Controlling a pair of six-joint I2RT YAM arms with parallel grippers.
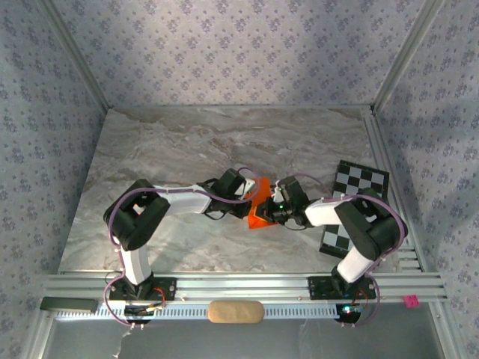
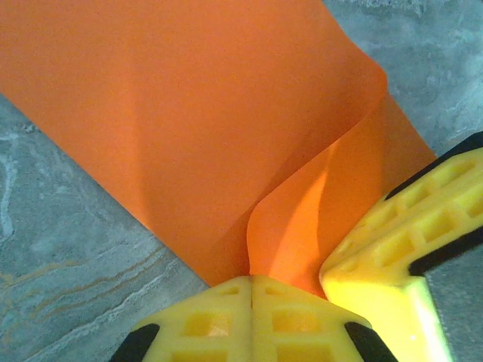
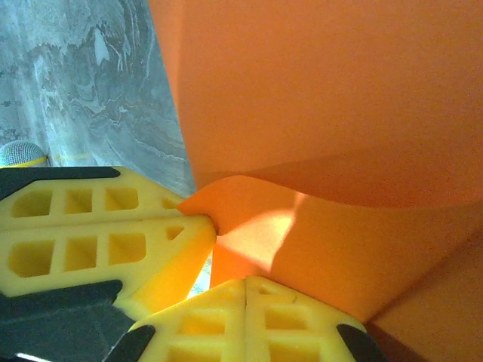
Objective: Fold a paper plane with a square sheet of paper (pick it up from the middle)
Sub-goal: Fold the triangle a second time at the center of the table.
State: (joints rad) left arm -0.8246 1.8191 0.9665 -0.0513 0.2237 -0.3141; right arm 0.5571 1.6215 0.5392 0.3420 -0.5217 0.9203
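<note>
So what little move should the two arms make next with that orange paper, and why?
Probably lower the pinched edge onto the flat part and press a crease. Both sets of jaws are shut on the orange sheet, close together, and it curls up from the marble table in a soft bend, not yet a sharp fold.

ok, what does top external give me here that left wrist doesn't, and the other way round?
Top external: both arms whole, the checkerboard card partly under the right arm, a tan pad at the near rail.
Left wrist: close up, the orange sheet curls up into a soft fold where the left hand pinches its edge, with the right hand tight alongside.
Both: the sheet on the marble table, the two hands meeting at it.
</note>
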